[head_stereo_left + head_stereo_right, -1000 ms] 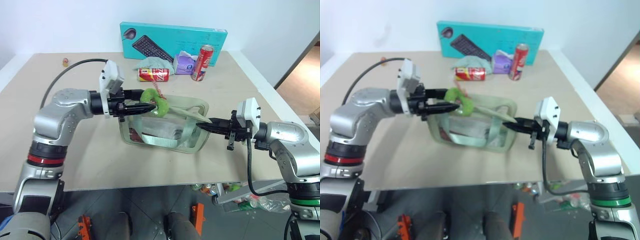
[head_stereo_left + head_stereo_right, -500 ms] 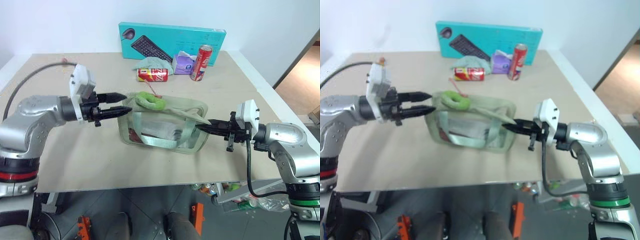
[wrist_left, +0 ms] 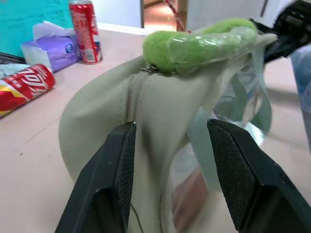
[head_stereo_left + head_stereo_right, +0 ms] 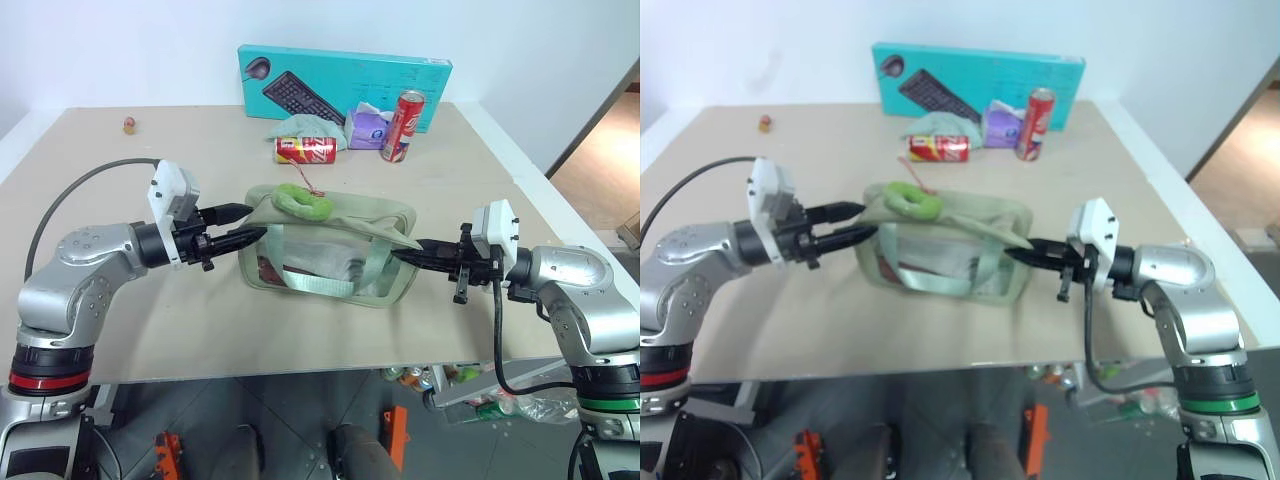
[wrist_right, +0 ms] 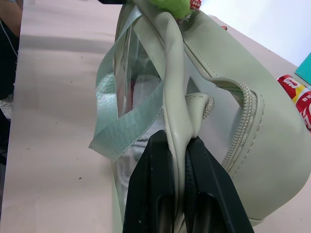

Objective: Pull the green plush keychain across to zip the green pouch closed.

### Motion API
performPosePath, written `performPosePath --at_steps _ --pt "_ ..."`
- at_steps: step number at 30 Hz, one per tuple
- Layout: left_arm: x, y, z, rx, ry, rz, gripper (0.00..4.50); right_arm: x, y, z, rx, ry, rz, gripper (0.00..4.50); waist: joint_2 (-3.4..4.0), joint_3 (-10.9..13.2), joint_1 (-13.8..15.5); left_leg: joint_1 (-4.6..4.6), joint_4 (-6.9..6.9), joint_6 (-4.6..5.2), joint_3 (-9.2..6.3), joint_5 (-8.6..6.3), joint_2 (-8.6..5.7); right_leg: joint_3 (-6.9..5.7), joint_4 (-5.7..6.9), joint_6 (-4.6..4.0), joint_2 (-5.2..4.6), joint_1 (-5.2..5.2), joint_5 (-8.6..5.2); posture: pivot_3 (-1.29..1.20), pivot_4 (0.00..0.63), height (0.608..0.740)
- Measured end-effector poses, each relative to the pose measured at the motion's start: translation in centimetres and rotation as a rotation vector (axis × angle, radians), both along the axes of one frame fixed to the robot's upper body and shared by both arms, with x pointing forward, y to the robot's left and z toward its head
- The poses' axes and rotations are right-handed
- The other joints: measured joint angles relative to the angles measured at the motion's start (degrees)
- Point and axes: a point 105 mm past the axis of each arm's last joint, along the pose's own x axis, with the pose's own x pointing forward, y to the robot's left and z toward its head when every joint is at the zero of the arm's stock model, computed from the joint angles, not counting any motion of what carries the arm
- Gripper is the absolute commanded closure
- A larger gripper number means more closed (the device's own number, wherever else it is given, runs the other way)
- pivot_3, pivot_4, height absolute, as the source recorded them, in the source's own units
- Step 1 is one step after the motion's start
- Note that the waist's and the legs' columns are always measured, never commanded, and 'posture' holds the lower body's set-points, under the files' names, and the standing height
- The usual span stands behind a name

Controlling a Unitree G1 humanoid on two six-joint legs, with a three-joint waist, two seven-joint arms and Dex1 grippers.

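pouch: green pouch (image 4: 330,255) sits mid-table, boxy, clear side panels, webbing strap (image 4: 318,282) draped over the near side. Top flap lies over the body; zipper teeth visible along its edge in the right wrist view.
keychain: green plush keychain (image 4: 303,201) lies on top of the pouch at its far-left corner, red cord running off toward the back. Nothing holds it.
left gripper: left gripper (image 4: 245,222) level, pointing at the pouch's left end, fingers parted. Left wrist view has the two fingers (image 3: 114,174) straddling the pouch's left edge, fabric between them but no clamp visible. Tips are just at the pouch, below and beside the keychain.
right gripper: right gripper (image 4: 408,249) level, pointing left, pinched tight on the pouch's right-end fabric tab. Right wrist view confirms a fold of pale green material squeezed between both fingers (image 5: 154,184).
table: tan table (image 4: 180,330).
background: teal keyboard box (image 4: 345,85) stands at the far edge. In front of it a lying red can (image 4: 307,150), an upright red can (image 4: 403,125), a purple tissue pack (image 4: 368,127), and a pale green cloth (image 4: 305,126). Small object (image 4: 129,125) at far left, too small to identify.
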Motion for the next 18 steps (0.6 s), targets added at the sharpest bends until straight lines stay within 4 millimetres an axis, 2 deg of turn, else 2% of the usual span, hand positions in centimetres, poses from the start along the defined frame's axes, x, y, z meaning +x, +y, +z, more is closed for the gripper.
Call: performPosePath --at_steps 3,5,6,12,18 --pt "0.34 0.24 -0.13 -0.008 -0.004 0.020 3.51 0.00 -0.03 0.01 -0.002 0.000 0.000 4.50 0.00 0.00 0.00 0.00 0.00 0.00 0.00 0.00 0.00 0.00 0.00 0.00 0.00 0.00 0.00 0.00 0.150 0.740" --pt "0.46 0.26 -0.27 -0.008 -0.011 0.031 4.32 -0.01 -0.05 0.01 -0.003 0.000 -0.001 4.50 0.00 0.00 0.00 -0.01 0.00 0.00 0.00 0.00 0.00 0.00 0.00 0.01 -0.01 0.01 0.01 0.00 0.150 0.740" --pt "0.48 0.23 -0.28 -0.006 -0.016 0.032 4.43 -0.01 -0.06 0.01 -0.003 0.000 -0.001 4.50 0.00 0.00 0.00 -0.01 0.01 0.00 0.00 0.00 -0.01 0.00 0.00 0.01 -0.01 0.01 0.01 0.00 0.150 0.740" --pt "0.45 0.22 -0.37 -0.007 -0.022 0.033 4.43 -0.04 -0.05 -0.04 0.006 0.018 -0.001 4.50 0.00 0.00 0.00 0.00 0.00 0.00 0.00 0.00 -0.01 0.00 0.00 0.01 -0.01 0.01 0.01 0.00 0.150 0.740" --pt "0.45 0.18 -0.44 -0.010 -0.018 0.033 4.50 -0.16 -0.93 0.26 -0.016 0.102 -0.021 2.53 0.00 0.00 0.01 0.00 0.00 0.00 0.01 0.00 -0.01 0.01 0.00 0.01 -0.02 0.01 0.01 0.00 0.150 0.740"
